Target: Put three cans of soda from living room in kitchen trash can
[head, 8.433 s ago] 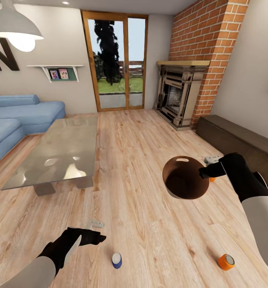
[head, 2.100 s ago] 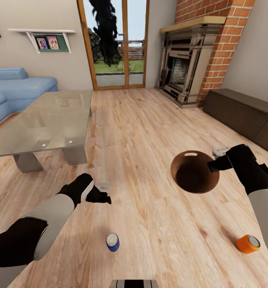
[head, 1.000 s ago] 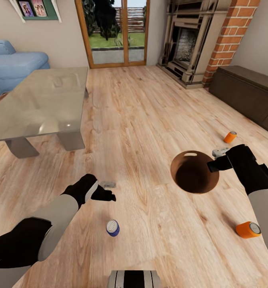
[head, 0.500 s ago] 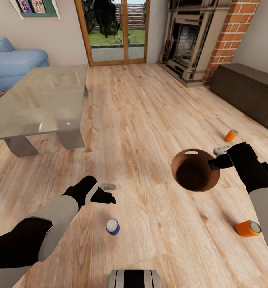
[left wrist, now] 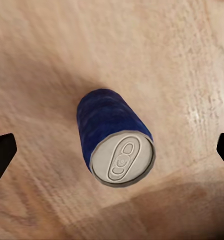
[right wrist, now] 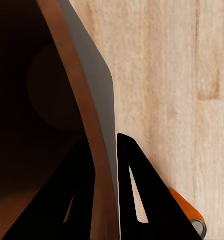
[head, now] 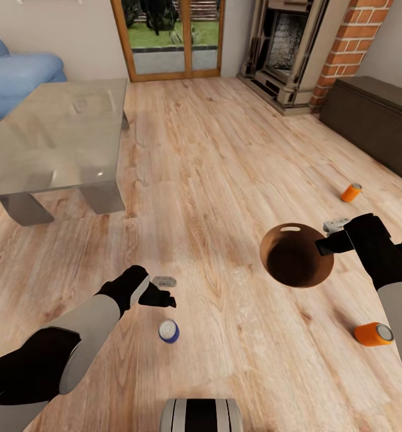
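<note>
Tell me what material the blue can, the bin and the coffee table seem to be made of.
Blue can: probably painted metal, given its silvery top with a pull tab.
Bin: unclear, perhaps plastic; thin wall, matte grey outside, brown inside, pinched between the right fingers.
Coffee table: glass top, since it looks glossy and shows reflected lights; pale stone-like legs.

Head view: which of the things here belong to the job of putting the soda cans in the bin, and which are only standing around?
Belong to the job:
- blue can, upright on the floor
- orange can, standing upright
- second orange can, farther off
- bin, held at its rim by the right gripper

Only standing around:
- glass coffee table
- sofa
- fireplace
- dark low cabinet
</note>
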Tool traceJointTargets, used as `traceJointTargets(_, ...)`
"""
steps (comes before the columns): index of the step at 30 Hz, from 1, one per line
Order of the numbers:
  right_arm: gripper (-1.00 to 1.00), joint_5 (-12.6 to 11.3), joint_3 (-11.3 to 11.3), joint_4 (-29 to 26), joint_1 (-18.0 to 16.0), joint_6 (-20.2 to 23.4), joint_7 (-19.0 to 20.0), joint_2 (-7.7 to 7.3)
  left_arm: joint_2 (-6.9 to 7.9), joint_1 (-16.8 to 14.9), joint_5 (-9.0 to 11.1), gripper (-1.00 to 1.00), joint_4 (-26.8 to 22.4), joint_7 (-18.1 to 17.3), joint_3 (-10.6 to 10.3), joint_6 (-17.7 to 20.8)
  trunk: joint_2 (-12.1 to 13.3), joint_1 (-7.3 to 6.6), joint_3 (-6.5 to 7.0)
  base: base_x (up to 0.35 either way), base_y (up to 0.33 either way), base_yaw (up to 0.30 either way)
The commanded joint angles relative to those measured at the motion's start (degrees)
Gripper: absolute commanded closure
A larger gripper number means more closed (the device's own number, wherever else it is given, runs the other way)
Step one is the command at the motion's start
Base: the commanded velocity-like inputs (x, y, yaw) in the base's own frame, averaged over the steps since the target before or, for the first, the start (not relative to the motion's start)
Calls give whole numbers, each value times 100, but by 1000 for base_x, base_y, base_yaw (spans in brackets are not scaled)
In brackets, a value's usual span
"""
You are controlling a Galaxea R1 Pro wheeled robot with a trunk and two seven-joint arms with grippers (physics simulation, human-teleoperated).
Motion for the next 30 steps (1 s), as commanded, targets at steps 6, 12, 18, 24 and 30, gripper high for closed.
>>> traceJointTargets(6,100,-80,-3,-1,-6,18,29,5,1,1,13,-100,-6,0,1,-8,-2,1,-22,0,0,0)
traceJointTargets(12,100,-80,-3,-2,-9,18,29,-1,-5,13,20,-100,-3,-7,1,-10,-8,11,-111,0,0,0)
traceJointTargets(18,100,-80,-2,-1,-3,18,29,8,-7,42,9,-100,-2,-13,-1,-11,-16,27,-244,0,0,0)
traceJointTargets(24,100,-80,3,-1,-2,18,29,15,-8,45,4,-100,-3,-16,-1,-11,-22,40,-354,0,0,0)
traceJointTargets(30,100,-80,0,-6,-5,18,29,9,-8,45,17,-100,-12,-17,1,-11,-22,40,-354,0,0,0)
